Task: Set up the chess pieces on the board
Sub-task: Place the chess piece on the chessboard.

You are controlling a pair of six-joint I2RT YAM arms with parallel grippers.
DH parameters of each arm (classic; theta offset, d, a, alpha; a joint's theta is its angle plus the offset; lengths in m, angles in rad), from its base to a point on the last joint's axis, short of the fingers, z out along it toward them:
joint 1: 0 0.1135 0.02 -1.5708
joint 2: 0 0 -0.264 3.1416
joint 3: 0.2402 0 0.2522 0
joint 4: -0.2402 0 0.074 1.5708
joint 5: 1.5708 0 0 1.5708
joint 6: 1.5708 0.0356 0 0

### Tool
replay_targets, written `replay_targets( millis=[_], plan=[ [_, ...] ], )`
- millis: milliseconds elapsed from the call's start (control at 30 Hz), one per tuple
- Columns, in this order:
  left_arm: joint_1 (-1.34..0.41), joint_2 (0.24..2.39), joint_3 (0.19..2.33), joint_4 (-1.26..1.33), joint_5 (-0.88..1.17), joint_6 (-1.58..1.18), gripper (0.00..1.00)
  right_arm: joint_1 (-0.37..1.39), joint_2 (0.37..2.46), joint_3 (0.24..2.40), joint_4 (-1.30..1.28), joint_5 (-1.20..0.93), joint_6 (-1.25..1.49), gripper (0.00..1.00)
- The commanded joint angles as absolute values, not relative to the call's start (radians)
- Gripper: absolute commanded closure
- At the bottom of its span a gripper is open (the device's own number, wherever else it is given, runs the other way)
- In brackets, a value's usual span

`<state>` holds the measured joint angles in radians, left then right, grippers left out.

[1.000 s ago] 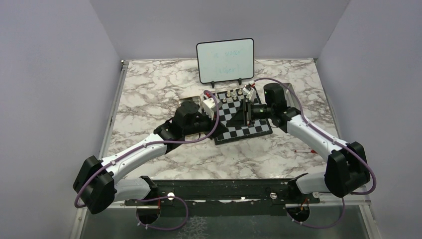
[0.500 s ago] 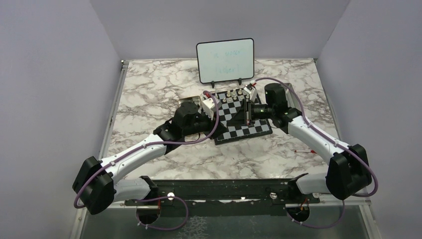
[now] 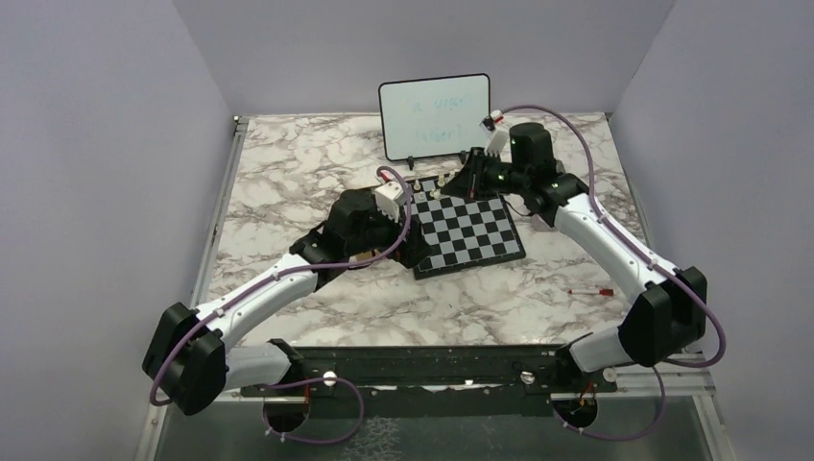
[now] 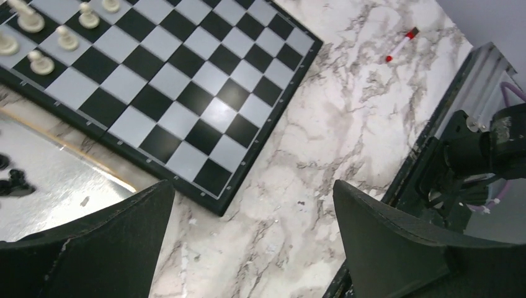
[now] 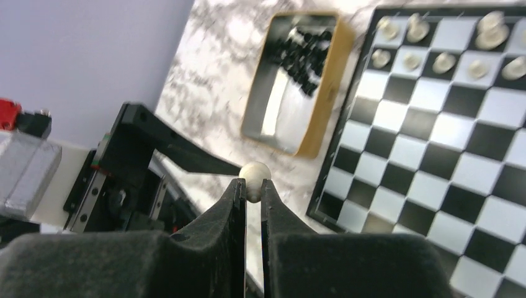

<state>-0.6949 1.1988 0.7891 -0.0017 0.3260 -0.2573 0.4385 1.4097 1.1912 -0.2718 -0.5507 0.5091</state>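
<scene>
Now the right pincer (image 5: 253,186) lifts a pale chess piece (image 5: 255,172) over the board's (image 3: 475,230) far edge.
The marbled surface (image 3: 307,163), boxed by lilac walls (image 3: 96,144), carries a whiteboard (image 3: 434,115), a red-capped marker (image 3: 589,290) and a tin (image 5: 324,108) of black pieces (image 5: 301,56) beside the board. Other pale pieces (image 4: 62,37) stand on its far rows. Since a second ago the right arm has risen from mid-board, jaws nipped on the piece; the left pincer (image 4: 251,186) has sprung wide, empty.
</scene>
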Motion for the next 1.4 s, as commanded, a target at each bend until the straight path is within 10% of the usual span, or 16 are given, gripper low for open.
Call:
replay_targets(
  millis=[0,300,1367],
  plan=[
    [-0.597,1.200,0.815,-0.106,0.378,-0.268,0.01,0.442,1.506,1.317,-0.369,-0.352,0.408,0.89],
    [-0.311,1.180,0.778,-0.181,0.584,-0.258,0.01,0.525,1.749,1.583,-0.492,-0.055,0.260,0.88],
    [-0.313,0.962,0.690,-0.273,0.353,-0.161,0.01,0.570,2.306,2.075,-0.632,0.181,0.196,0.86]
  ],
)
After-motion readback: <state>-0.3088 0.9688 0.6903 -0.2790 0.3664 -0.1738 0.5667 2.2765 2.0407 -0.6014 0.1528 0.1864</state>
